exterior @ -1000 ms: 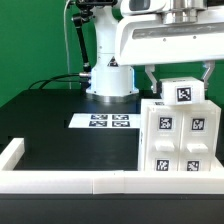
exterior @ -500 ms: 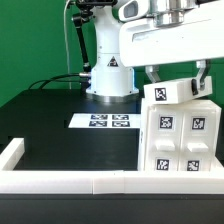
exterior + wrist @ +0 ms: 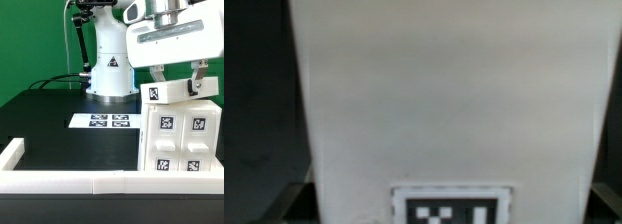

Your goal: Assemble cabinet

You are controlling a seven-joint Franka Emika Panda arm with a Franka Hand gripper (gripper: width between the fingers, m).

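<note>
Gripping panel [image 3: 180, 91] (tag [image 3: 450, 212] close-up wristside).

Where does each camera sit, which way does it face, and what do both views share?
Exterior view: off the arm, low at the table's near wall, facing the robot base; shows arm, tool, cabinet and marker board.
Wrist view: on the wrist, looking close onto a white panel; no finger is clearly visible.
Shared: the white tagged panel held by the tool.

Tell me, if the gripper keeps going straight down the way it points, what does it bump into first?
The gripper already has a tilted white panel between its fingers. Straight down, that panel would probably meet the top of the cabinet first, though depth is hard to judge.
</note>
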